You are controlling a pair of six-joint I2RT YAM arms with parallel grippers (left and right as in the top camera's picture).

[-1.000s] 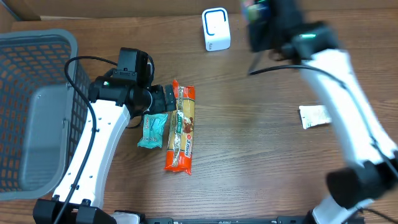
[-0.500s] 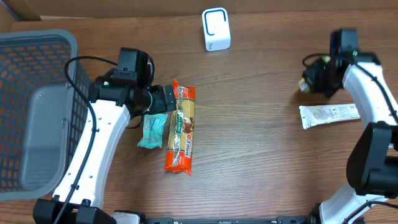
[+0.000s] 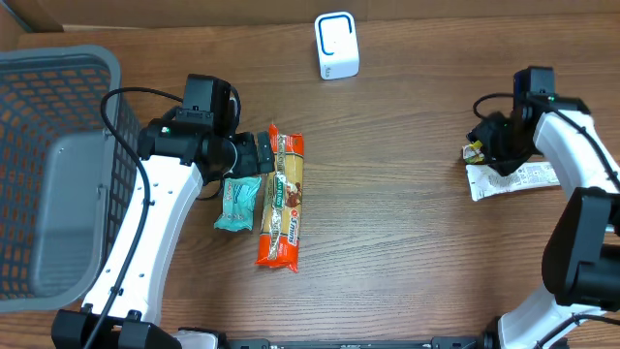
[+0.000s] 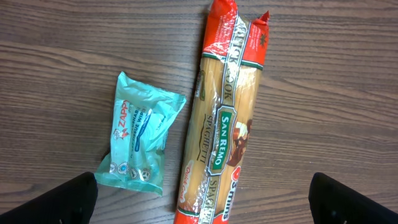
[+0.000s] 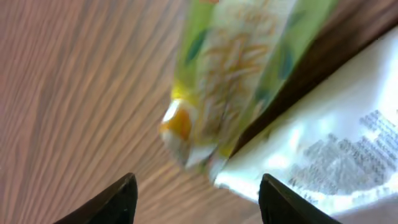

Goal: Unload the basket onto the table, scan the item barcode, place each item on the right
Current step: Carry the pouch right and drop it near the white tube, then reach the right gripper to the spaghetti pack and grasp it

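Nearest the robot, the spaghetti packet (image 4: 222, 124) lies flat on the table (image 3: 407, 242), with the small teal wipes pack (image 4: 140, 134) just beside it on its left. The left gripper (image 4: 208, 198) hovers above the pair, its fingers spread wide with nothing between them. No barcode shows on the upper face of either pack, so it is probably underneath or on a side.

Over on the right, the white packet (image 3: 513, 179) lies print side up. A yellow-green snack packet (image 5: 239, 68) rests at its end, seemingly touching it. The right gripper (image 5: 202, 196) sits low over that snack packet with its fingers apart and gripping nothing.

Farthest off, the white scanner (image 3: 336, 46) stands at the back edge, well apart from every pack. The grey basket (image 3: 107, 68) sits on the left.

The step in hand looks like setting down the snack packet. The left arm seems better placed for the next pick:
- Come straight down and close across the narrow width of one pack only.
- Keep clear of the neighbouring pack.
- Grip near the middle so the long spaghetti packet does not droop.
- Once it is lifted, turn the hidden face toward the scanner's window and hold it steady with the fingers off the code.
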